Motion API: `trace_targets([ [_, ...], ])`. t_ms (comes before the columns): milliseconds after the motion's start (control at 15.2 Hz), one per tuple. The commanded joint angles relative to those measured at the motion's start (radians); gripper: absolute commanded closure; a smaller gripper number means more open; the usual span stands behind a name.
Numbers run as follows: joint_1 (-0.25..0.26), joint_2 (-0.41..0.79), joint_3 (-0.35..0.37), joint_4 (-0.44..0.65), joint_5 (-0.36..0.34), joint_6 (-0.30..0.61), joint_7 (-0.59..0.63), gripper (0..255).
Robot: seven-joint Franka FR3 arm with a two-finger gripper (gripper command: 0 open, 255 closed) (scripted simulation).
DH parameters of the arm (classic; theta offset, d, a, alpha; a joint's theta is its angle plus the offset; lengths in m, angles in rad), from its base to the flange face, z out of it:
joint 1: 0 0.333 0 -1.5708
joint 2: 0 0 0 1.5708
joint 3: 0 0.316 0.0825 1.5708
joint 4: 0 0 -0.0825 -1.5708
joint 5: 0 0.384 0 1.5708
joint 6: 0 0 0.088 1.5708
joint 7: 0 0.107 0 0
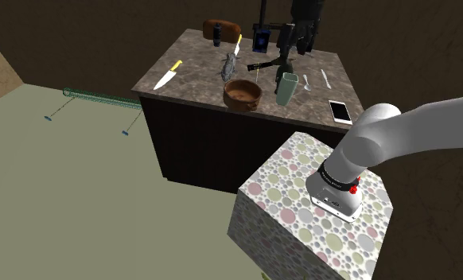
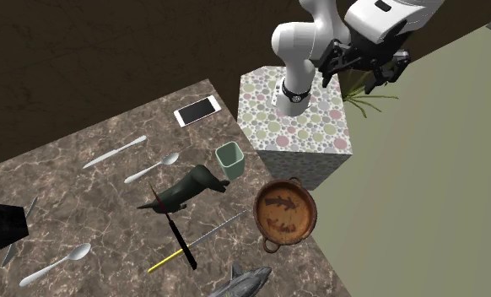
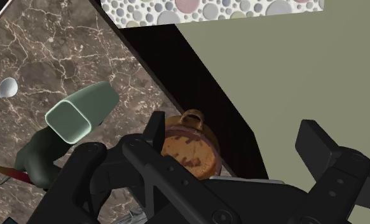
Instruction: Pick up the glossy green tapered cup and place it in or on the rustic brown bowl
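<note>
Hovering wide open at lower frame, the black two-finger tool (image 3: 236, 137); pale green tapered cup (image 3: 82, 111) centre-left, brown handled bowl (image 3: 189, 151) near it.

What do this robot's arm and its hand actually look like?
The arm is white, made of rounded tube-like segments with dark rings at the joints and a small red mark near its base. Its gripper is all black, with two blocky fingers.

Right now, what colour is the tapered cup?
The cup is pale green; wrist view shows it best.
</note>
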Motion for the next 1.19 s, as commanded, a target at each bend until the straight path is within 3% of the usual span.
trace_targets([
  [0,0.000,0.000,0.000,0.000,0.000,0.000,0.000,0],
  [594,-0.064,0.106,-0.148,-0.109,-0.090,0.218,-0.145,0],
  [1122,-0.116,0.290,-0.279,-0.121,-0.139,0.420,-0.272,0],
])
